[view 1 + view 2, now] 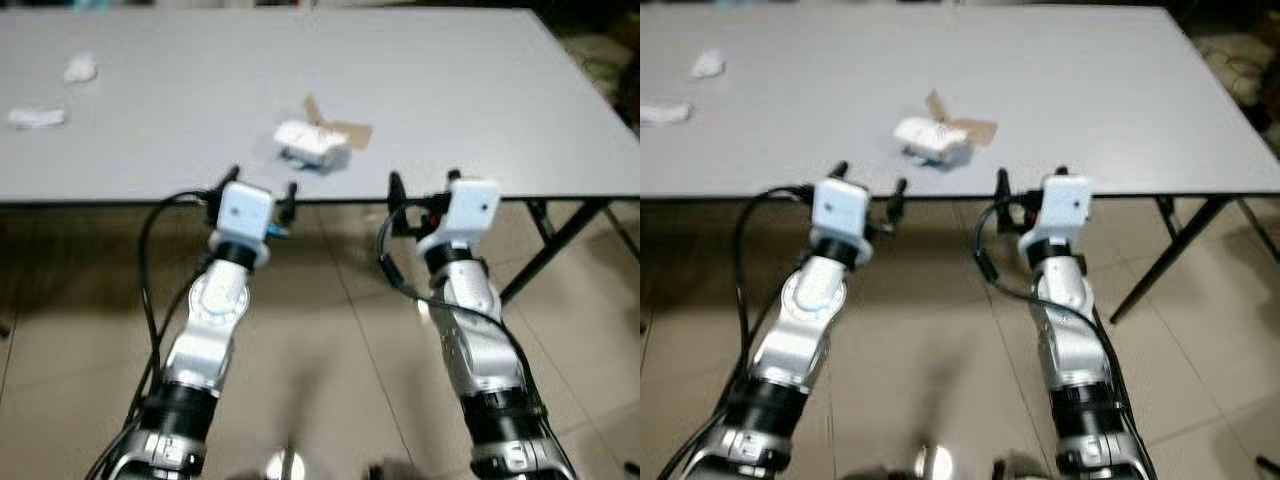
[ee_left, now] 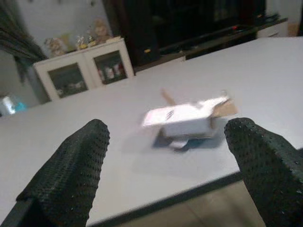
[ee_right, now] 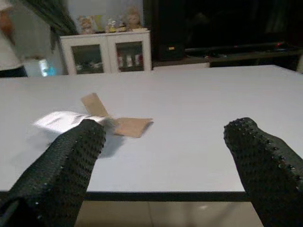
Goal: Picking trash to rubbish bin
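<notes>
Nothing picked yet, as far as views show. Left gripper (image 1: pixel 262 191) fingers spread, empty, at near edge of table (image 1: pixel 480 90), lined up with small white box (image 1: pixel 313 145) with torn brown flaps, near that edge. Right gripper (image 1: pixel 420 189) spread too, empty, at same edge. Two crumpled white scraps (image 1: pixel 80 68), (image 1: pixel 36 117), probably paper, toward far left corner. All trash left; bin still to find.

A small white box (image 1: pixel 312 143) with torn brown cardboard flaps is seen lying near the front edge of the grey desk (image 1: pixel 450 90), while two crumpled white scraps (image 1: pixel 80 68) (image 1: pixel 37 118) are left far off at its left.
</notes>
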{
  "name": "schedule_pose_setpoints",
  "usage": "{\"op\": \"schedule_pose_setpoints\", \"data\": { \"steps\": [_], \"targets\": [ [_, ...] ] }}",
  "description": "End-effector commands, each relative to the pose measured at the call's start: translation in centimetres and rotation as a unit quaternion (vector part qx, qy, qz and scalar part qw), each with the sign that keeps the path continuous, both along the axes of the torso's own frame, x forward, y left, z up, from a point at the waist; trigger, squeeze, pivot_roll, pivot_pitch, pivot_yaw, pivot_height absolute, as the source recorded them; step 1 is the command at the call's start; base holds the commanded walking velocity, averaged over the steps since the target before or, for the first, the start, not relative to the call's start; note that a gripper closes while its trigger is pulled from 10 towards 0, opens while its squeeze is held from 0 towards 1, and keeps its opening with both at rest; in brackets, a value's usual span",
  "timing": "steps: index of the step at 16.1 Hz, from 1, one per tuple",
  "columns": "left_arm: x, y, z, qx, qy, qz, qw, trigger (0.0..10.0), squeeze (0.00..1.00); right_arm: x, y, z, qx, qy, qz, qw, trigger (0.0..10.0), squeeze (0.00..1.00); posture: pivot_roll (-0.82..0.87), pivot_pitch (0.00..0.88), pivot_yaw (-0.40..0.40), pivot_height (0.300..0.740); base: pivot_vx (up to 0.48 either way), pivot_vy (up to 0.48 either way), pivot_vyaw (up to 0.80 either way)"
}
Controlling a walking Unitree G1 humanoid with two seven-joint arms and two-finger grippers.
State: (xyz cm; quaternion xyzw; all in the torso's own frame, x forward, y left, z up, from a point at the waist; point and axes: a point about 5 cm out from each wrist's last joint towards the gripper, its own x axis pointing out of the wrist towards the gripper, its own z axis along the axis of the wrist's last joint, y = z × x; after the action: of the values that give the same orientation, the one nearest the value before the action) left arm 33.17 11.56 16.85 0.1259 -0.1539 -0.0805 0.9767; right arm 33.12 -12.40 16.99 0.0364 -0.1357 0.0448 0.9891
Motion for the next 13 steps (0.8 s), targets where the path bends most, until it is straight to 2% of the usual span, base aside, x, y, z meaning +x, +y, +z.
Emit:
{"op": "schedule_pose_setpoints", "data": {
  "steps": [1, 13],
  "targets": [
    [-0.12, -0.88, -0.20, 0.001, 0.005, -0.012, 1.000, 10.0, 0.00, -0.05, -0.81, -0.23, 0.002, 0.004, -0.012, 1.000, 10.0, 0.00, -0.01, 0.159, 0.014, 0.740, 0.368, 0.000, 0.00],
    [-0.16, -0.96, -0.26, 0.003, 0.006, -0.013, 1.000, 10.0, 0.00, -0.10, -0.71, -0.36, 0.002, 0.007, -0.011, 1.000, 10.0, 0.00, -0.01, 0.178, 0.008, 0.740, 0.368, 0.000, 0.00]
  ]
}}
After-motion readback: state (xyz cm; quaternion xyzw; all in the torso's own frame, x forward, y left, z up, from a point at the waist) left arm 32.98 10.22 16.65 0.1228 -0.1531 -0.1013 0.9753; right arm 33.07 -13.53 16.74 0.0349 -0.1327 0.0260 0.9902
